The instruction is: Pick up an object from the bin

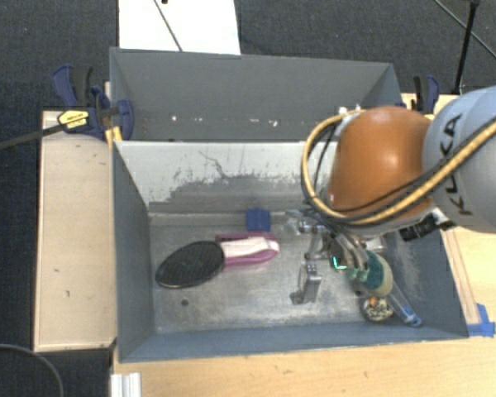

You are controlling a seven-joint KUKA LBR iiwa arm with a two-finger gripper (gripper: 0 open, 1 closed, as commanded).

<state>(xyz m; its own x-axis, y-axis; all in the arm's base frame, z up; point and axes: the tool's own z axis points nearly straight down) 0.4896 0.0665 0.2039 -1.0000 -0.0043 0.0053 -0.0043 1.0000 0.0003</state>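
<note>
Grey metal bin (134, 246), few loose items on its floor. Landmark: black oval disc (190, 265), lying flat at floor's left. Just right of the disc, touching or nearly touching its upper edge, a pink-and-white oblong piece (250, 249), lying on its side. Up and right of the disc, beyond the pink piece and close to the back wall, a small blue block (258, 219). Gripper (306, 288) down inside the bin, well right of the disc and past the pink piece, low over bare scuffed floor; apart or together, cannot tell from this angle. Nearest item to it: a green round thing (374, 275), further right of the disc again, just beside the gripper and partly under the wrist. Below that, toward the front wall, a small pale round piece (376, 308) with a thin blue stick (403, 315) next to it. Orange cover (379, 160) and looped cables (314, 155) on the wrist hang above the far right of the floor.
</note>
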